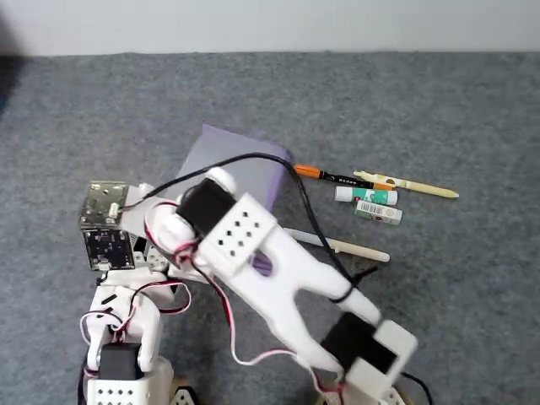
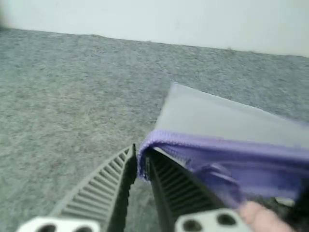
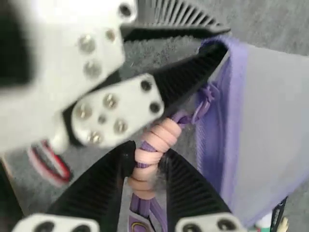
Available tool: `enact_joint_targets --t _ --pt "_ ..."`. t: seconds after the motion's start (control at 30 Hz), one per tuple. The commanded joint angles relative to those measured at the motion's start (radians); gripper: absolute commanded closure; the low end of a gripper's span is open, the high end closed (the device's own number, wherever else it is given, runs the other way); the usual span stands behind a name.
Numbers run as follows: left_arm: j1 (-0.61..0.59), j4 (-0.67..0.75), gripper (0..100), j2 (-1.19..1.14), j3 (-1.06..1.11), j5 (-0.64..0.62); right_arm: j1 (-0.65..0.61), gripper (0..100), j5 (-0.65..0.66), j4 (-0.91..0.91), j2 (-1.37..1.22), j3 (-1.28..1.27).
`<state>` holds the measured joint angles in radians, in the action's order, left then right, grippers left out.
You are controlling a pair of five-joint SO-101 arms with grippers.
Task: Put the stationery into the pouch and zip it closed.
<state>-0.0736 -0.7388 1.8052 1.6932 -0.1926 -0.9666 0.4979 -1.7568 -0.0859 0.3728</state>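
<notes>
At the pouch's mouth: left gripper (image 2: 140, 153) pinches the end of the purple zip band (image 2: 217, 145) on the translucent lilac flat pouch (image 2: 227, 118). The right gripper (image 3: 148, 158) is clamped on the pink coiled pull cord (image 3: 155, 139). I read this as zip-opening, with nothing loaded yet. Next I draw the cord along the zip while left anchors. The orange-and-black pen (image 1: 337, 177) and white glue sticks (image 1: 367, 196) lie near on grey carpet (image 1: 422, 101). A black cable (image 1: 316, 228) crosses the slim cream stick (image 1: 359, 249).

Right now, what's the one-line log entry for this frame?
left claw: pinching pouch corner | right claw: gripping zipper pull | stationery: loose on table, outside pouch
</notes>
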Motion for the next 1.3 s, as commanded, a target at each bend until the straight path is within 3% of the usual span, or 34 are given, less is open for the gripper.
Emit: enact_joint_targets --t 0.0,0.27,0.5,0.73,0.87,1.07,1.27 --pt "-0.051 0.005 99 0.005 -0.008 0.011 0.038 99.0 -0.008 -0.042 0.171 -0.098" --pt "-0.138 -0.005 99 0.005 -0.008 0.011 0.209 99.0 -0.003 -0.039 0.387 -0.308" --pt "-0.132 -0.163 99 0.005 -0.108 0.011 0.317 99.0 -0.002 -0.039 0.515 -0.414" --pt "0.021 -0.279 99 0.005 -0.163 0.011 0.329 99.0 -0.005 -0.038 0.549 -0.448" --pt "0.101 -0.278 96 0.005 -0.165 0.011 0.355 99.0 -0.003 -0.038 0.550 -0.448" --pt "0.104 -0.278 81 0.005 -0.159 0.011 0.357 99.0 -0.003 -0.039 0.552 -0.448" --pt "0.094 -0.224 80 0.005 -0.142 0.011 0.355 99.0 -0.003 -0.039 0.552 -0.448"
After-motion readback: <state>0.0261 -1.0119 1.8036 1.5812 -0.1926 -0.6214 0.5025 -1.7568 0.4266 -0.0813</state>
